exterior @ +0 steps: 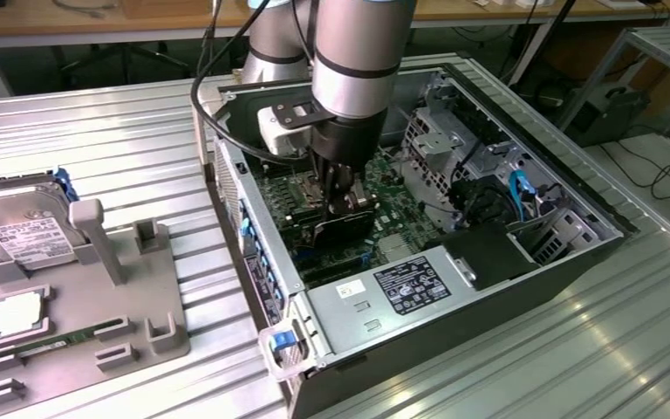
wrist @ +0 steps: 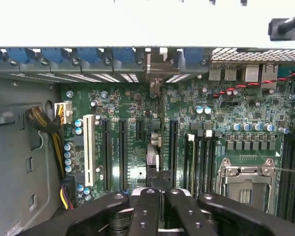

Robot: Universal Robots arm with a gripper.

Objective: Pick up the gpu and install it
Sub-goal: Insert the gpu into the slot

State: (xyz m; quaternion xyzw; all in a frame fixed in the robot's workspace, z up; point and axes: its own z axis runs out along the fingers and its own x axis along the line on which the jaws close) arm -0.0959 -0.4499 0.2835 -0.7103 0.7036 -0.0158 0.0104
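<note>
No legible txt: print on black-white label [exterior: 406,287] atop silver metal power supply box [exterior: 358,310] & white label [exterior: 30,240] on silver hard drive [exterior: 21,229] too small to read.

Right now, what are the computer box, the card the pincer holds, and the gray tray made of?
Computer case: looks like sheet metal, bare gray, with punched holes and folded edges.
Gpu: seems a dark, matte circuit board, seen edge-on in the pincer; hard to tell more.
Gray tray: probably plastic, dull and even gray, with chunky molded posts.
</note>
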